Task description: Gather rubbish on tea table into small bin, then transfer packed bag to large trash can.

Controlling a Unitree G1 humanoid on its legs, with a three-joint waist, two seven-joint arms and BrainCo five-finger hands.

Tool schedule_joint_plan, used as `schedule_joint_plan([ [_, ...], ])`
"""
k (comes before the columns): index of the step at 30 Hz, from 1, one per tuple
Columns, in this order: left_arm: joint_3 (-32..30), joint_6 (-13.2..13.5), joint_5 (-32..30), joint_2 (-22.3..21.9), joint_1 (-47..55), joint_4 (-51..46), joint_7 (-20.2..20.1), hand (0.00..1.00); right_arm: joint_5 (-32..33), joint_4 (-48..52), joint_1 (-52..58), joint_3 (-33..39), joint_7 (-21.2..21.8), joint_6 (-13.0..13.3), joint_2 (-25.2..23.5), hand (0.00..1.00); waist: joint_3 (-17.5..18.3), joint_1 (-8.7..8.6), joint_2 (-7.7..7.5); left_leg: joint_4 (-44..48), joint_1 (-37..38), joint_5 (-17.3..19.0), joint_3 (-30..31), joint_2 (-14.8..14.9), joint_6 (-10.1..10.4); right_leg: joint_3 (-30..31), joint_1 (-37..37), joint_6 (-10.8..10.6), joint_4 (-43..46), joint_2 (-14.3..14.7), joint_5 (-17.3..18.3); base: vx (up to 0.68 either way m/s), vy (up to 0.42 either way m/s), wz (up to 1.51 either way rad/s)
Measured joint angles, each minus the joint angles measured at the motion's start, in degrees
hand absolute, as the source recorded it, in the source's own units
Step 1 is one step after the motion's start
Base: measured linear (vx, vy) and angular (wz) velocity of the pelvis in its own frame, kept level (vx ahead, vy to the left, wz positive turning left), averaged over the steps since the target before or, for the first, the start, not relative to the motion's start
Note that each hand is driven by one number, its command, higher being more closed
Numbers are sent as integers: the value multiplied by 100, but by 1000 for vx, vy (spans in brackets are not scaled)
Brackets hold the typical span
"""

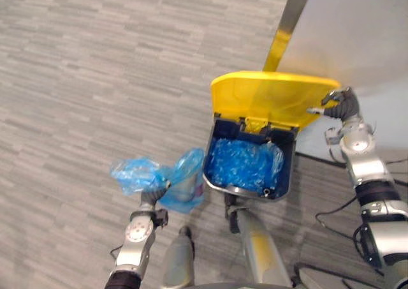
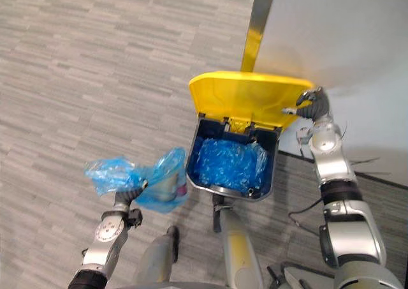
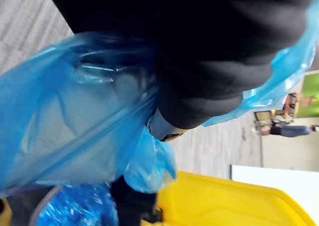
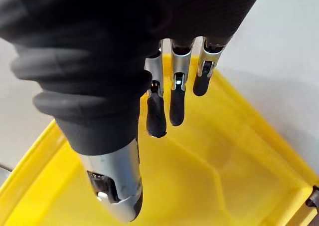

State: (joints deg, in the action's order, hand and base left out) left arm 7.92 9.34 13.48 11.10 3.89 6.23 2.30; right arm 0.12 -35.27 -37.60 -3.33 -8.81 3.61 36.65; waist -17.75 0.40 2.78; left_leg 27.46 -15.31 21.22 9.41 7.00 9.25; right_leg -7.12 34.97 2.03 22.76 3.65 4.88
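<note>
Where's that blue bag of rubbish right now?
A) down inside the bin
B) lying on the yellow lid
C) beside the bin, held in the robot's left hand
C: the left hand grips the blue bag outside the open trash can, next to it, while the right hand is at the raised yellow lid.

No text can be read (blue bag (image 1: 137, 174) and yellow lid (image 1: 268, 97) alike); no numbers.
</note>
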Motion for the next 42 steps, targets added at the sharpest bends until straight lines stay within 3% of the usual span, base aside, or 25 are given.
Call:
schedule_joint_plan([
  [5,772,231,761,429,-359,-1238,-424,100,142,-222,-238,-434,159,12,-7,0,-68,-122,108,44,145,8,-80,-15,-48,-76,-257,-66,-197,-55,-149,-33,35,7],
  [8,1100,347,914,553,-657,-1501,-488,100,191,-222,-297,-475,160,16,-25,0,-77,-82,124,59,143,26,-189,-54,-85,-23,-272,-175,-277,-98,-245,-94,80,-16],
  [13,1719,364,927,580,-1726,-1427,-396,100,207,-228,-654,-837,169,16,-44,0,-96,-135,147,72,52,13,-272,-140,-78,94,-274,-167,-526,-120,-528,-58,49,-10],
  [18,2016,358,634,349,-2751,-558,-140,100,207,-390,-1020,-978,172,13,-245,0,-140,-254,156,71,99,-1,-418,-196,-56,208,-274,-181,-513,-136,-561,-13,19,-10],
  [21,2026,275,93,199,-3231,355,103,100,203,-355,-1182,-1049,162,15,-251,0,-345,-288,148,111,90,9,-552,-208,-76,329,-273,-229,-490,-136,-592,-50,14,-17],
  [25,2125,21,-552,0,-3710,1563,313,100,201,321,-1198,-1050,141,9,-247,0,-565,-352,130,357,-198,66,-739,-174,-165,419,15,-303,-474,-96,-646,-34,2,-18],
  [30,2125,-216,-1216,-326,-4407,2791,318,100,207,1279,-1198,-1056,118,9,-252,0,-817,-405,40,858,-707,224,-1105,55,-188,444,467,-248,-349,7,-715,-8,-20,-24],
  [31,2102,-267,-1383,-424,-4579,3090,331,0,209,1525,-1198,-1069,109,9,-252,0,-871,-415,27,962,-822,262,-1233,143,-194,448,595,-243,-297,27,-714,7,-31,-27],
  [35,1921,-460,-1986,-737,-4882,3724,409,0,284,2202,-1204,-1089,18,43,-273,0,-905,-441,-18,1222,-1244,377,-1546,335,-184,429,1044,-235,-182,31,-726,28,-16,-22],
  [42,919,-864,-3184,-1047,-4998,4169,601,0,475,2547,-1315,-1164,-134,205,-537,0,-1048,-471,-72,1445,-1537,456,-1747,500,-223,409,1367,-208,31,8,-707,22,-1,0],
])
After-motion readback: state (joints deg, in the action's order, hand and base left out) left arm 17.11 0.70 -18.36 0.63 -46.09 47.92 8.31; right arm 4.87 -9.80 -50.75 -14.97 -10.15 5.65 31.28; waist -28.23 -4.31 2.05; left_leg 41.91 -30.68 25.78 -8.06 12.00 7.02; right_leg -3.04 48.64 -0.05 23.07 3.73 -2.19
